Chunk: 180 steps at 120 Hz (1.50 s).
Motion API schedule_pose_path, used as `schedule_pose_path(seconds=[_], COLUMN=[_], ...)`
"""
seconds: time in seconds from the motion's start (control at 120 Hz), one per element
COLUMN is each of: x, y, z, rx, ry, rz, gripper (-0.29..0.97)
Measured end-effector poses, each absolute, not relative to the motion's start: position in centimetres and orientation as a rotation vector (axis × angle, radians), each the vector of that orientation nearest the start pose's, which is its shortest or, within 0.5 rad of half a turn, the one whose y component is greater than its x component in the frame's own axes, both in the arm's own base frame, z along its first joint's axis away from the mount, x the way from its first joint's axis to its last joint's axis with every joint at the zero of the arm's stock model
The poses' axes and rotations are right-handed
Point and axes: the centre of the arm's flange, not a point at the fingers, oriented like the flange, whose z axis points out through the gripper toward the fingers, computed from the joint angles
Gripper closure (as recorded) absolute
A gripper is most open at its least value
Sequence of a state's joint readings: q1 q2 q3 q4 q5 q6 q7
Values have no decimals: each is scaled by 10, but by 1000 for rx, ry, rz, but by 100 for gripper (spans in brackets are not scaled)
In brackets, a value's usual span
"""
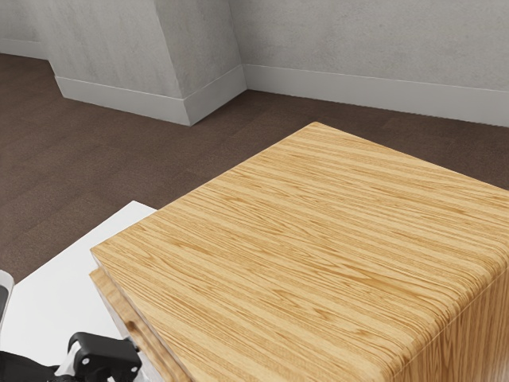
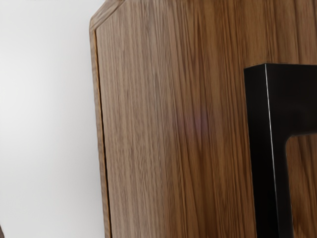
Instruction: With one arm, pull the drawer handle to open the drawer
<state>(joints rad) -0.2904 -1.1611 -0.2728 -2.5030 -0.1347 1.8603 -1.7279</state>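
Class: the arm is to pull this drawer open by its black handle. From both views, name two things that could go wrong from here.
1. In the wrist view the handle is only partly in frame, so the gripper may be off-line and could slip off or strike the drawer front.
2. The cabinet merely stands on the white table; a hard pull might drag it instead of opening the drawer.

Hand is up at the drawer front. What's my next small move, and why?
Probably slide the gripper sideways along the drawer front toward the black handle before closing in. The wrist camera faces mostly bare wood near the front's edge, the handle sits off to one side of the hand's line, and the part of it that shows is untouched.
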Motion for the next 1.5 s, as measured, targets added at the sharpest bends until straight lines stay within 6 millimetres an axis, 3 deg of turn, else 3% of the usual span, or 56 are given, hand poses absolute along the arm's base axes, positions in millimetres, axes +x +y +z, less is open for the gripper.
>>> schedule_pose_path(seconds=[0.4,0.817,1.375,1.5], x=[160,145,106,102], y=[-158,-168,-148,-143], z=[636,630,636,629], rx=[-2781,-2846,-2854,-2839], ry=[-2075,-2003,-2036,-2038], rz=[-614,-581,-607,-589], gripper=[1,1,1,1])
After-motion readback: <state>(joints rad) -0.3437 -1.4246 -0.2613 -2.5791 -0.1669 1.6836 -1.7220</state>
